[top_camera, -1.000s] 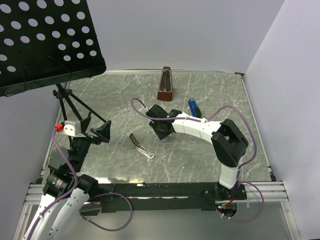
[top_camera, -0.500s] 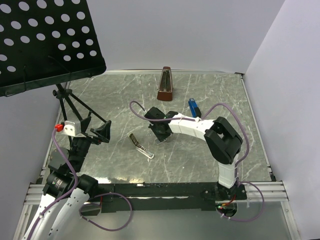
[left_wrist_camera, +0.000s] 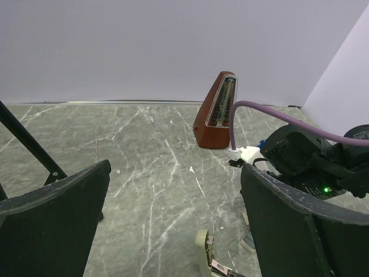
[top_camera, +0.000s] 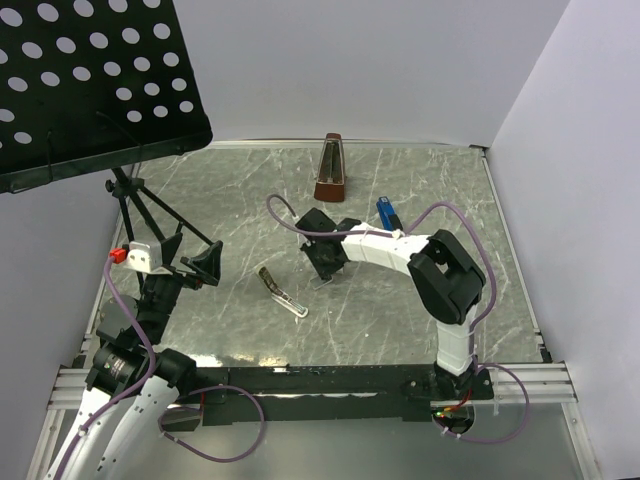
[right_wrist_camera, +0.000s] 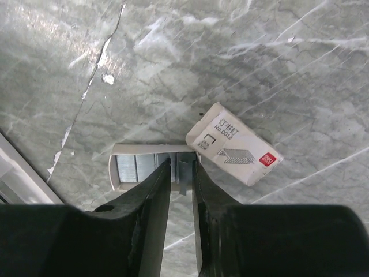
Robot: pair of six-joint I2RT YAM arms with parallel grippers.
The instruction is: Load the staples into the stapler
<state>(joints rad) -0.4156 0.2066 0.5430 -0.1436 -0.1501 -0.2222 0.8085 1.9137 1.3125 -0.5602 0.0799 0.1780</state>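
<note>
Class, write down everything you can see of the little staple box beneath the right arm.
The small whitish cardboard staple box lies flat and askew on the grey marbled tabletop. Its sleeve bears grey print, a staple drawing and a red corner mark. Its open tray of silvery staples sits at the sleeve's end. The right end effector hangs over the tray, fingertips narrowly parted; contact is unclear.

Right arm (top_camera: pixel 385 250): white link shells, bulky black joint housings, purple cable (top_camera: pixel 490 270) looped alongside. Left arm (top_camera: pixel 150 385): same white and black, with its own purple cable, plus a white block (top_camera: pixel 145 255) tipped in red. Left gripper (left_wrist_camera: pixel 176 167): two broad, flat, matte black fingers (left_wrist_camera: pixel 52 225). Right gripper (right_wrist_camera: pixel 181 164): black fingers (right_wrist_camera: pixel 144 202) tapering to thin tips. Small green light (left_wrist_camera: pixel 327 189) on the right wrist housing.
</note>
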